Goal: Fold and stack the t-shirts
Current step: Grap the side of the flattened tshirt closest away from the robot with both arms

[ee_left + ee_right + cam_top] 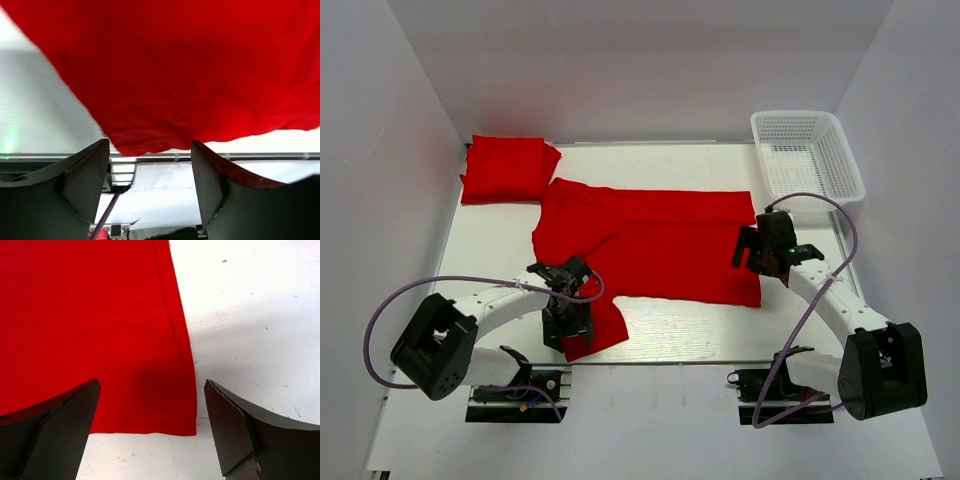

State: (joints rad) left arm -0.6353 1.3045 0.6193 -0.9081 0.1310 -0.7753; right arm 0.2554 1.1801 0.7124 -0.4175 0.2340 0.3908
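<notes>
Left claw (pixel 150 145): jaws apart, sleeve of the spread t-shirt (pixel 650 245) right ahead, blocking.
Right claw (pixel 151 385): jaws wide, shirt corner below; bare table (pixel 250 315) to its right, free.
Beyond right claw: basket (pixel 850 170) fills that corner.
Beyond left claw: folded t-shirt (pixel 505 168).

The spread bright red cloth t-shirt (pixel 650 245) below me is soft, matt fabric, gently rumpled at the sleeve, with a stitched hem down its edge. The folded red cloth t-shirt (pixel 508 168) has the same dull finish. My left gripper (pixel 149 147) and right gripper (pixel 151 382) have dark grey fingers that look like smooth, matt plastic. The white table top (pixel 250 315) is matt, lightly scuffed and speckled. The white plastic mesh basket (pixel 807 155) shows a faint sheen.
</notes>
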